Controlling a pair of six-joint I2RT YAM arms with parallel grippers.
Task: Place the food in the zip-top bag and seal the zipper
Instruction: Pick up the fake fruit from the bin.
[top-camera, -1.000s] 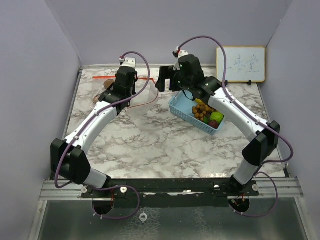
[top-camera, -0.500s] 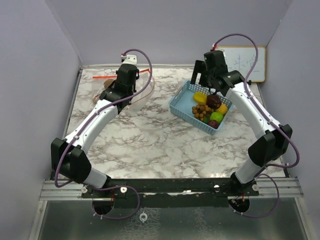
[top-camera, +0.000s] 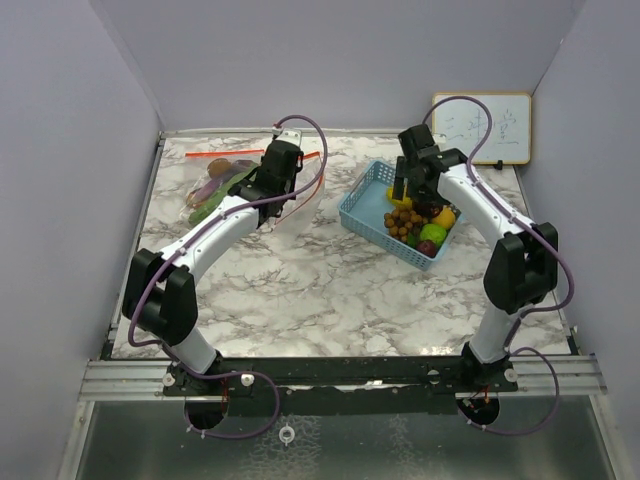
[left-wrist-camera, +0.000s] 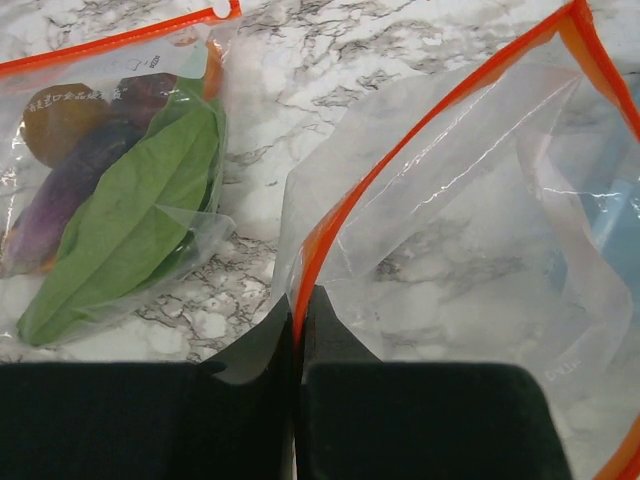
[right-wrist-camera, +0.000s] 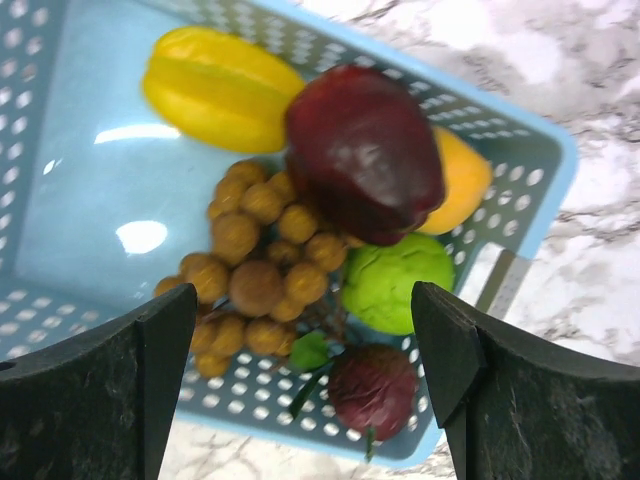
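Looking thru the left wrist cam, you see the left jaws pressed fully together on the orange-edged rim of the clear zip-top bag (left-wrist-camera: 450, 240), w/ marble showing straight thru its film. That cam also gives you a second bag (left-wrist-camera: 150, 60) lying just beside it on the counter (left-wrist-camera: 300, 60). It holds a long green leafy veg (left-wrist-camera: 130, 220), a purple piece (left-wrist-camera: 60, 205) and a brown piece (left-wrist-camera: 60, 120). From the top cam that second bag is in plain sight at the rear left. The grip itself sits hidden under the left wrist, so you can't read those jaws from above.

Right wrist cam: the right jaws are spread wide, gripping nothing, hanging over the blue mesh basket (right-wrist-camera: 60, 200) w/ fingers (right-wrist-camera: 90, 400) flanking the fruit. This view sorts the rest of the food for you:
- yellow star fruit (right-wrist-camera: 215, 90)
- dark red fruit (right-wrist-camera: 365, 150) on top of the pile
- brown longan bunch (right-wrist-camera: 255, 280)
- lime-green fruit (right-wrist-camera: 395, 280)
- orange fruit (right-wrist-camera: 465, 180), half hidden behind the dark red one
- small purple-red fruit (right-wrist-camera: 370, 385) by the rim

The top cam blurs these into one mixed heap at the basket's right end. It alone gives you the layout: basket right of center, the held bag near it on the left, and a whiteboard (top-camera: 482, 128) leaning at the rear right.
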